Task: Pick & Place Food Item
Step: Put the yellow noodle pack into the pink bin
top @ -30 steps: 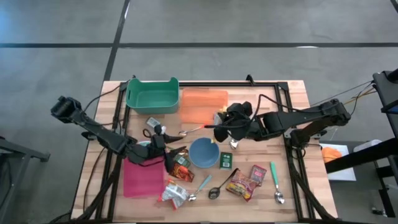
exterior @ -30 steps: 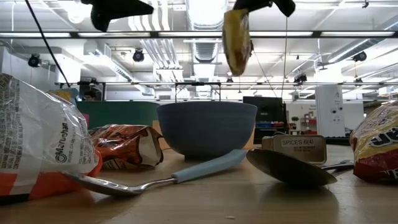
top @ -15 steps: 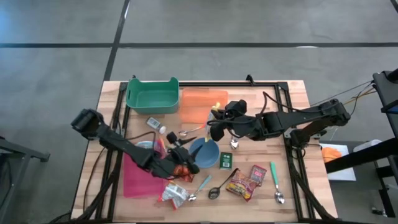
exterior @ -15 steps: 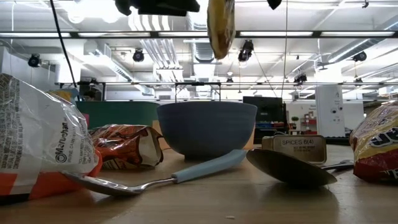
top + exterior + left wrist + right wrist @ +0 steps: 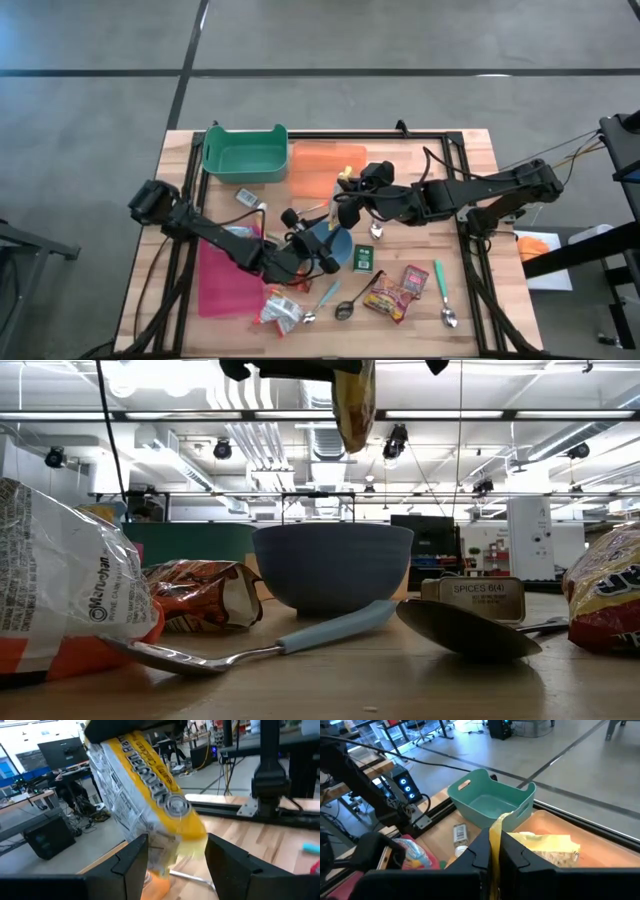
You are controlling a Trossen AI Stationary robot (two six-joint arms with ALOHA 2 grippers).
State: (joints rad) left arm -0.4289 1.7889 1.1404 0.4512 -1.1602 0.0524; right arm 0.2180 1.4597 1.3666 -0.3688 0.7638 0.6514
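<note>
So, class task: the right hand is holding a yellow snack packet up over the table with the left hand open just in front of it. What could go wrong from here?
1. The right hand pinches only an edge of the yellow packet, so it may slip and drop.
2. The open left hand is very near the packet; the two hands might collide.
3. A dropped packet could miss the blue bowl and land among the spoons.

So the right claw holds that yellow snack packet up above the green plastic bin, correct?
Not quite. The high view shows the right claw holding the yellow snack packet above the round blue bowl and orange mat edge; the green plastic bin sits farther back.
</note>
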